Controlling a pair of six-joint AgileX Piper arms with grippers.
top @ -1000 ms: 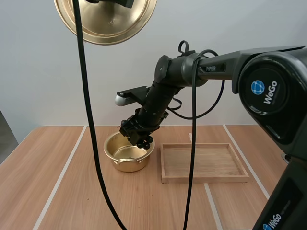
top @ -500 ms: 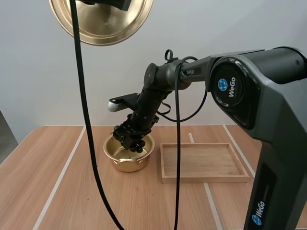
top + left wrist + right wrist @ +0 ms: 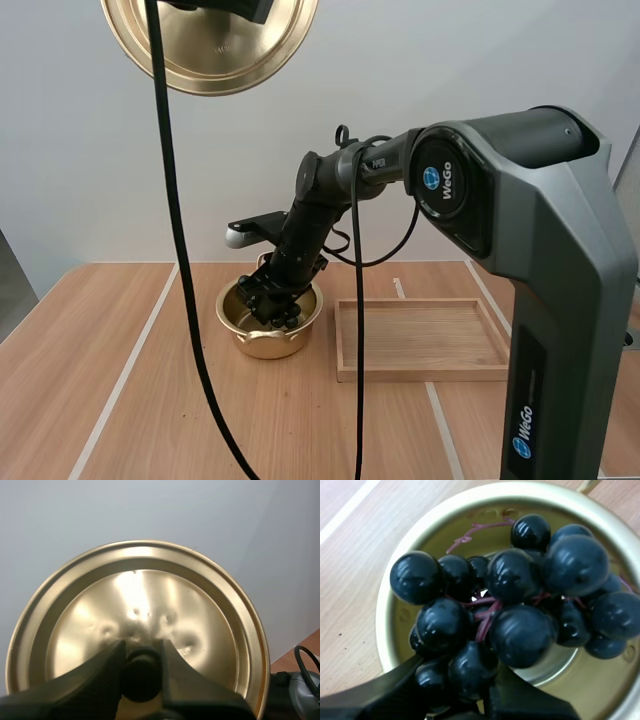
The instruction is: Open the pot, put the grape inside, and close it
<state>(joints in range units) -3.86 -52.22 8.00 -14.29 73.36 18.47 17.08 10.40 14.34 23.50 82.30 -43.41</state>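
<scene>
Right fingers (image 3: 370, 700) pinching grapes (image 3: 520, 630) have sunk into pot (image 3: 265, 345); left fingers (image 3: 95, 680) clamp lid (image 3: 150, 590).

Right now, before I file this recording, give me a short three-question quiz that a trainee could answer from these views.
1. Fill in: the left pincer holds the lid by its ____.
2. The grapes, pinched in the right pincer, are:
A. held at the mouth of the pot
B. lying beside the pot
C. resting on the lid
3. True or false: the pot is closed.

Key: 1 knob; 2 A; 3 false.
</scene>
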